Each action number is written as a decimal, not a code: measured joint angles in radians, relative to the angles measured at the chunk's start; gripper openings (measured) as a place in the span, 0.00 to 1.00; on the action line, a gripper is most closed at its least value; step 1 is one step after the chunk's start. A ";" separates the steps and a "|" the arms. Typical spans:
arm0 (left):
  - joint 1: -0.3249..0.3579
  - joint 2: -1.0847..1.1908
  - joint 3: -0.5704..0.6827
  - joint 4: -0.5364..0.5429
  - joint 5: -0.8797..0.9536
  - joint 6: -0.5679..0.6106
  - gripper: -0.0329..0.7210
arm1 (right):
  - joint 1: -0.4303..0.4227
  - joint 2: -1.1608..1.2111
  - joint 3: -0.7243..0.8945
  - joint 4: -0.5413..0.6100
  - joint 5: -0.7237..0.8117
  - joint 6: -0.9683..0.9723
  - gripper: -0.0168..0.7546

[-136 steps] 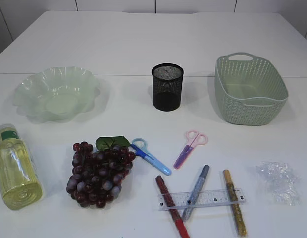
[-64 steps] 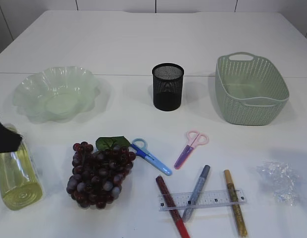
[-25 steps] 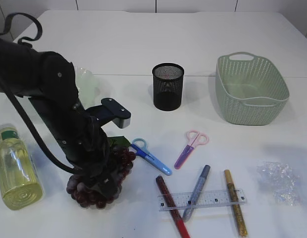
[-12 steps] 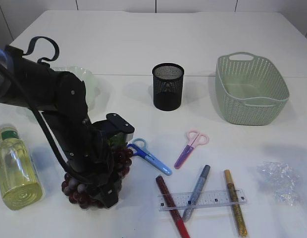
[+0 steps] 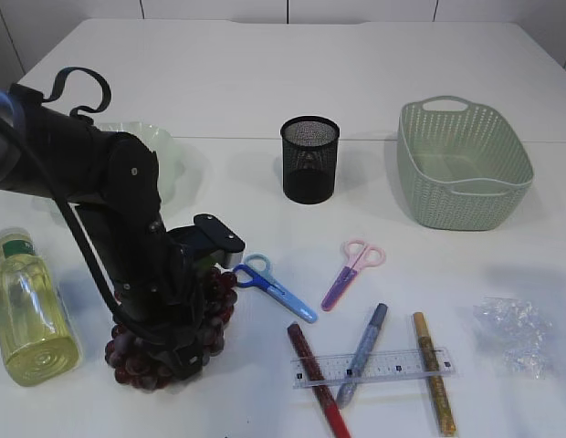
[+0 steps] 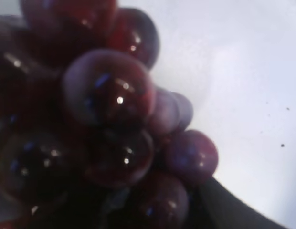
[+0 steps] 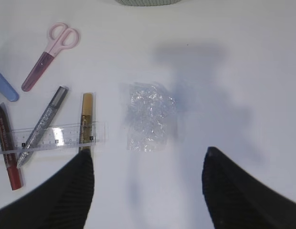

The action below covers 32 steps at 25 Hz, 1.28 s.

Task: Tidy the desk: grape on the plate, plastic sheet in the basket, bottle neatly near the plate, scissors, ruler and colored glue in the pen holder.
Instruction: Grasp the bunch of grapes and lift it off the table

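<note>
The dark red grape bunch (image 5: 137,365) lies at the front left of the table, and it fills the left wrist view (image 6: 105,95). My left gripper (image 5: 181,345) is pressed down into the bunch and shut on it. The pale green plate (image 5: 164,151) is mostly hidden behind the left arm. The yellow bottle (image 5: 27,315) lies at the far left. My right gripper (image 7: 148,153) is open above the crumpled plastic sheet (image 7: 150,114), which also shows in the exterior view (image 5: 513,333). The right gripper itself is out of the exterior view.
The black mesh pen holder (image 5: 309,160) stands mid-table, and the green basket (image 5: 466,196) at back right. Blue scissors (image 5: 274,289) and pink scissors (image 5: 351,272) lie in front. The clear ruler (image 5: 393,365) crosses red (image 5: 318,381), silver (image 5: 363,351) and gold (image 5: 433,370) glue pens.
The left arm came in from the left and dropped onto the grape bunch. The bunch has shifted a little to the front left with it. The right side is unchanged.
</note>
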 joint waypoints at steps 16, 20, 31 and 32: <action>0.000 -0.141 -0.060 0.012 0.077 -0.002 0.37 | 0.000 0.000 0.000 0.000 0.000 0.000 0.73; 0.000 -0.180 -0.103 0.021 0.112 -0.006 0.37 | 0.000 0.000 0.000 0.000 0.000 -0.002 0.73; 0.118 -0.205 -0.354 0.069 0.158 -0.119 0.37 | 0.000 0.000 0.000 0.000 0.001 -0.002 0.73; 0.138 -0.205 -0.379 0.070 0.156 -0.126 0.37 | 0.000 0.000 0.000 0.000 0.001 -0.002 0.73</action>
